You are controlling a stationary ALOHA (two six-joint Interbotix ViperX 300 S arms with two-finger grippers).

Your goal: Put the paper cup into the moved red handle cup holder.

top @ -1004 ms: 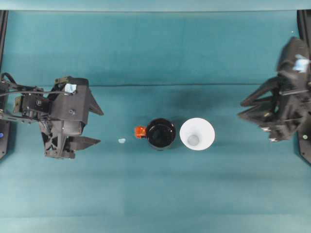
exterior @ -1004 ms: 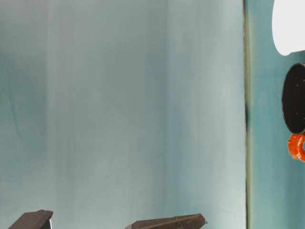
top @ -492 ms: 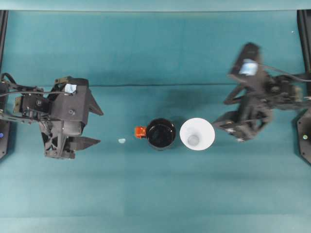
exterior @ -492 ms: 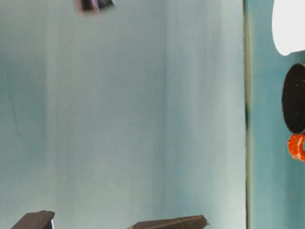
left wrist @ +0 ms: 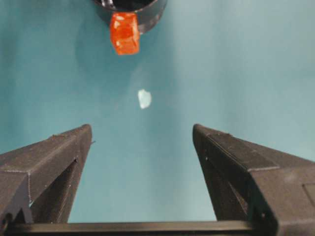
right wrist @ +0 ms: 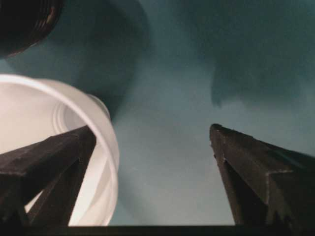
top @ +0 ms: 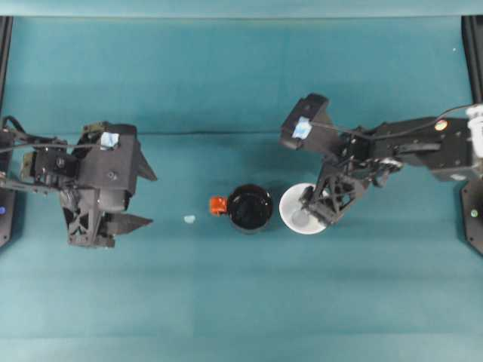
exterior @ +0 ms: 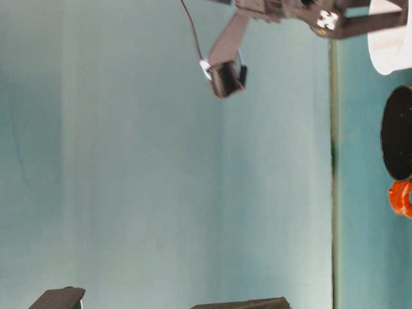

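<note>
From overhead, the paper cup (top: pixel 304 210) is seen upright just beside the red handle cup holder (top: pixel 249 207), on the side away from its handle. The right gripper (top: pixel 323 204) is spread wide over the cup's far rim, nothing held, presumably to straddle the wall.

In the right wrist view, one finger (right wrist: pixel 47 164) lies inside the rim.

In the left wrist view, the left gripper (left wrist: pixel 140 147) is parked open and empty, facing the holder's handle.

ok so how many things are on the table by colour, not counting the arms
white: 2, the paper cup and a small scrap
black with red tab: 1, the red handle cup holder
total: 3
</note>
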